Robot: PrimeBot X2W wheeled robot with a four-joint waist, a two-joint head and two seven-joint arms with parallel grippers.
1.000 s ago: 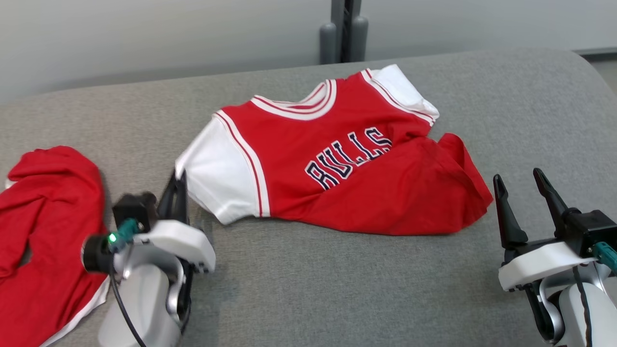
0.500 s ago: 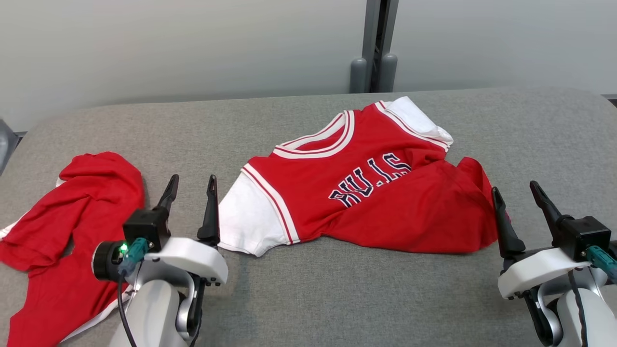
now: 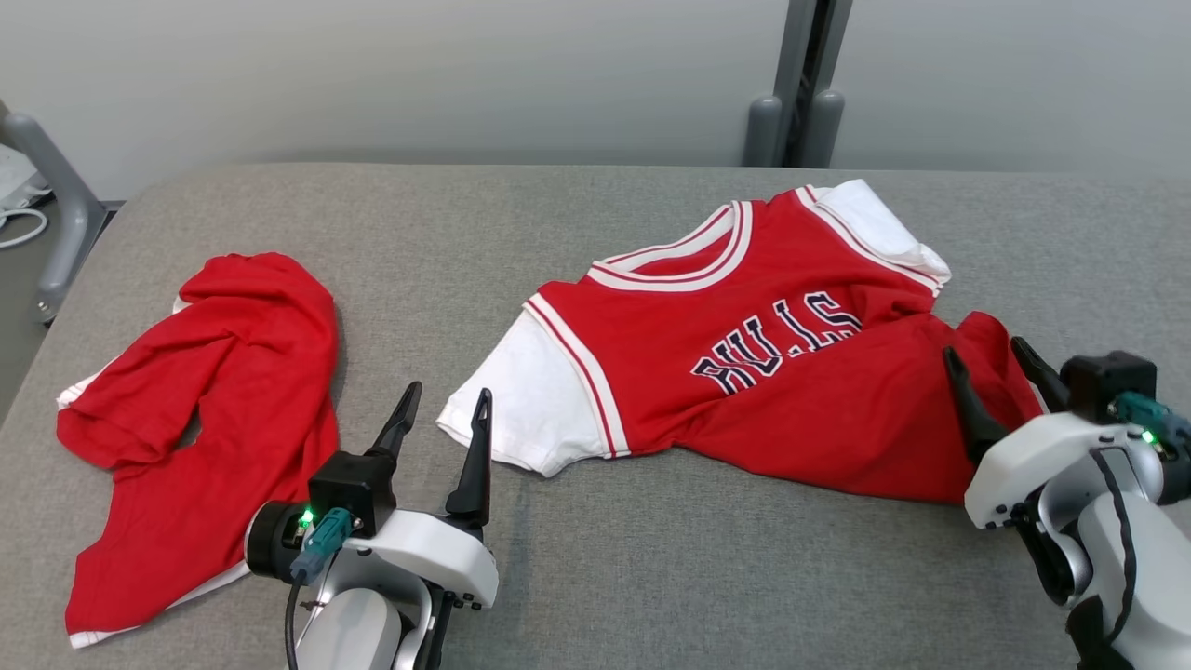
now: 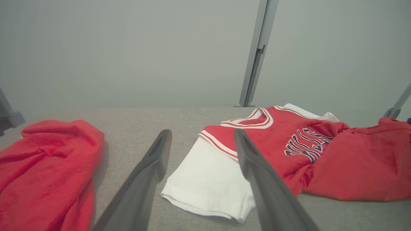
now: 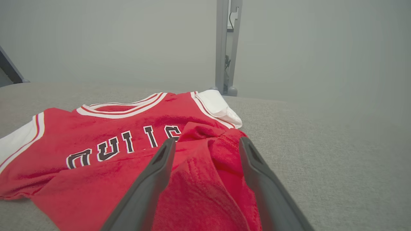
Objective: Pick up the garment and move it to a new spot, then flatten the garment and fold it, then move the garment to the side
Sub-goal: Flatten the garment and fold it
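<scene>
Right arm has closed in on the jersey [image 3: 744, 372] since half a second back, and our head has swung, so the whole view has slid. Big picture first: grey tabletop [image 3: 651, 577], with the jersey lying right of centre, front up, its lower half rumpled and folded over itself. Off to the left, well apart, a second red shirt [image 3: 214, 400] sits in a heap. Now the arms: our left gripper [image 3: 448, 391] is just beside the white sleeve [image 3: 521, 409], fingers spread, holding nothing. Our right gripper [image 3: 983, 349] is at the bunched hem [image 5: 205, 154], fingers spread and straddling the fold, not yet pinching. The risk from here, we reckon: that hem is doubled, so a shallow pinch may catch one layer and the jersey unrolls crooked on the lift. A left grab on the sleeve alone would drag it skewed.
</scene>
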